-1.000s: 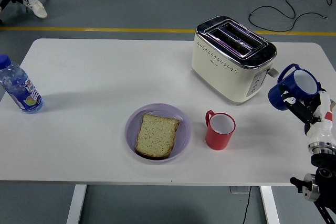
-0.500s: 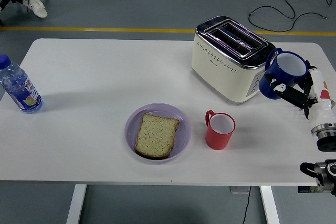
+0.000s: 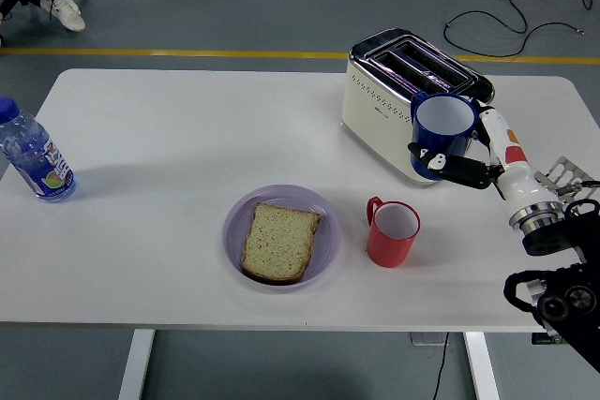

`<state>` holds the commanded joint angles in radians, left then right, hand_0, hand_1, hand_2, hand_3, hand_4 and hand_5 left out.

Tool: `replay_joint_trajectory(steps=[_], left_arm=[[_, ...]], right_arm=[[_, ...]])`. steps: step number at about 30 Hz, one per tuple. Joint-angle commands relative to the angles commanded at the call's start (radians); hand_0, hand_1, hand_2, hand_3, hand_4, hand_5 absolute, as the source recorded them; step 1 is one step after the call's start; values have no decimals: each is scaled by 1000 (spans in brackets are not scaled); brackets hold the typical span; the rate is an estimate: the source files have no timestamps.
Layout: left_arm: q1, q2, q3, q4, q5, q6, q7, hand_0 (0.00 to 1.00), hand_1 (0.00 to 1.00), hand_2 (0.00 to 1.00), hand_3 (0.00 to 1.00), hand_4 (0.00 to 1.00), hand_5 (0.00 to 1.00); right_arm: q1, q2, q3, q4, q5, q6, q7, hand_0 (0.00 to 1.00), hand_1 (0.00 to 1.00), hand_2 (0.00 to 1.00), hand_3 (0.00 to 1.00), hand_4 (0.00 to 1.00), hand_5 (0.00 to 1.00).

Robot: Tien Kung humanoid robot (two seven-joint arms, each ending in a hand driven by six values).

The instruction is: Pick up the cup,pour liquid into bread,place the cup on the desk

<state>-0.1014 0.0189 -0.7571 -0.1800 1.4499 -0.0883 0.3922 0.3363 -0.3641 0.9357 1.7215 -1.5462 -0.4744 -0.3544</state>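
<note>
1. Over the white table (image 3: pixel 169 138), the robot's right hand (image 3: pixel 469 161) grips a glossy blue cup (image 3: pixel 442 128), fingers wrapped around its lower body, mouth open to the camera and its pale interior showing.
2. Cup and hand sit in front of the cream toaster (image 3: pixel 408 105), whose chrome top carries two slots; whether they touch cannot be told.
3. Below the raised cup stands a red mug (image 3: pixel 392 233), upright, handle to the left.
4. Left of the mug, a lilac plate (image 3: pixel 323 250) holds one slice of coarse brown bread (image 3: pixel 278 242).
5. At the far left edge stands a clear plastic water bottle (image 3: pixel 33 154).
</note>
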Motion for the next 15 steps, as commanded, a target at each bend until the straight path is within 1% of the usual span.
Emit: replay_joint_trajectory(steps=[3,6,10,11,15], left_arm=[[-5,2,-8,0,11,-5,2,363,355,449,756,657,998],[-6,2,-19,0,20,-7,4,363,355,448,755,655,998],[-7,3,-16,0,20,-10,5,363,355,448,755,655,998],[-7,3,-15,0,20,-11,5,362,355,445,756,657,998],[-8,4,-11,0,18,-13,4,362,355,445,756,657,998]], right_arm=[[68,-13,-51,-12,-105,28,-59,195,255,514,560,724,49],[129,-31,-101,-27,-169,57,-101,196,256,513,560,712,48],[205,-51,-175,-66,-258,102,-145,196,256,513,560,712,48],[215,-53,-187,-72,-279,107,-151,195,271,516,565,669,38],[285,-73,-280,-107,-355,152,-193,195,271,516,565,669,38]])
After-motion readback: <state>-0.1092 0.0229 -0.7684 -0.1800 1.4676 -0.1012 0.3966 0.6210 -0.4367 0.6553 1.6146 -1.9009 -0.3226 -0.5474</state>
